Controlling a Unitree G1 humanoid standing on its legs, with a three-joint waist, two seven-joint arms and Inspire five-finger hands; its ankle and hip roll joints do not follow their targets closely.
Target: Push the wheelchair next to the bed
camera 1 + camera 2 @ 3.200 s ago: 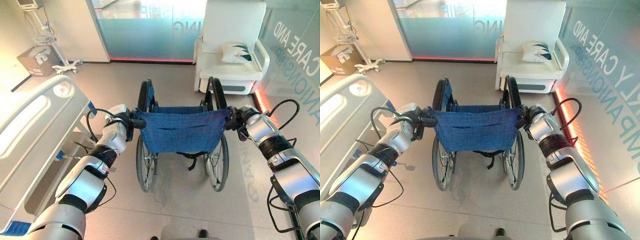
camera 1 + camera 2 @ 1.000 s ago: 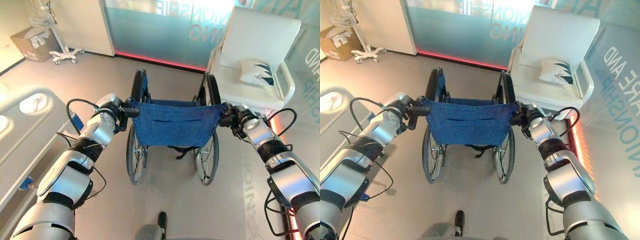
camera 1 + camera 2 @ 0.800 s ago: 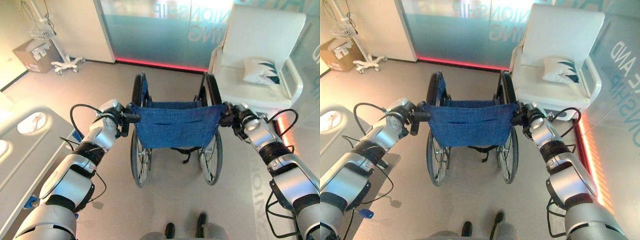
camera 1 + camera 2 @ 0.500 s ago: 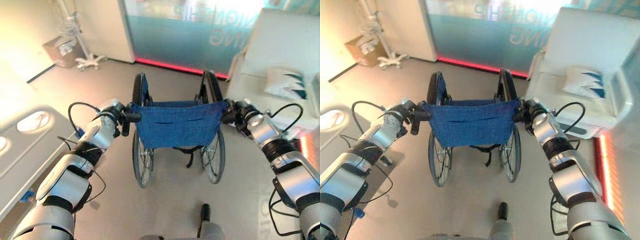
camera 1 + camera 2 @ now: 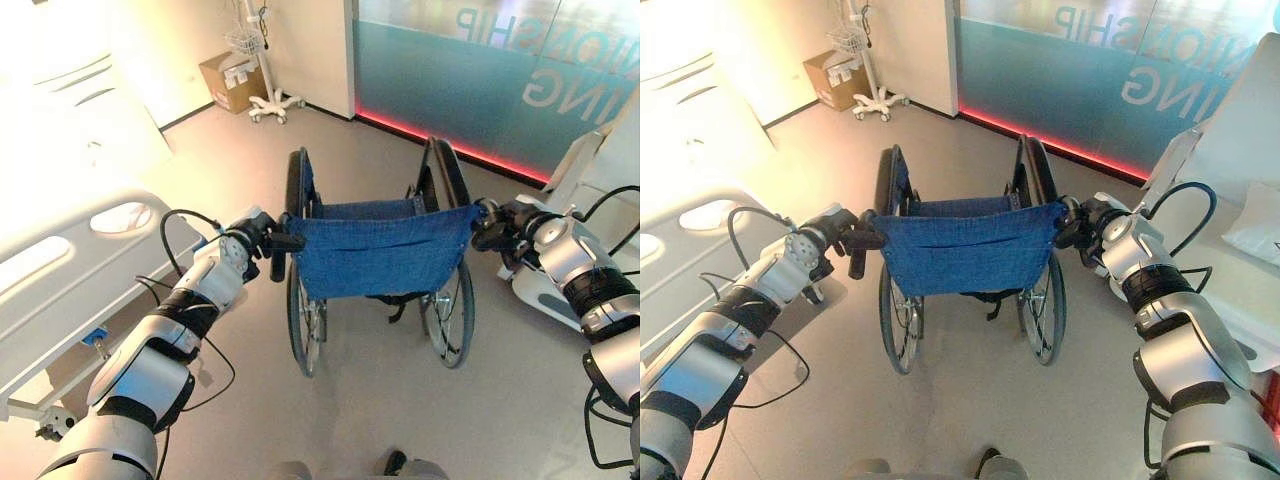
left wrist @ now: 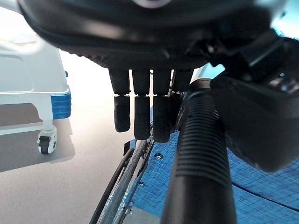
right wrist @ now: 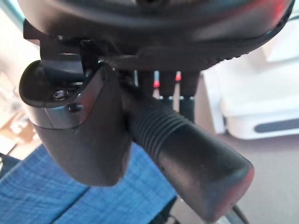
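- since the earlier frames, wheelchair (image 5: 380, 265) was swung leftward toward bed (image 5: 60, 270).
- left hand (image 5: 258, 240) and right hand (image 5: 500, 225) were clamped on its push handles.
- bed was seen left of chair, nearer left hand.

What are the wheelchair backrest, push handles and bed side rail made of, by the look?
Backrest: blue woven fabric, matte; the weave and stitched seams show in the wrist views. Push handle in the left hand: black ribbed grip, looks like rubber or soft plastic, slight sheen. Bed side rail: white moulded plastic, smooth and glossy, with rounded cut-outs; could be coated metal underneath.
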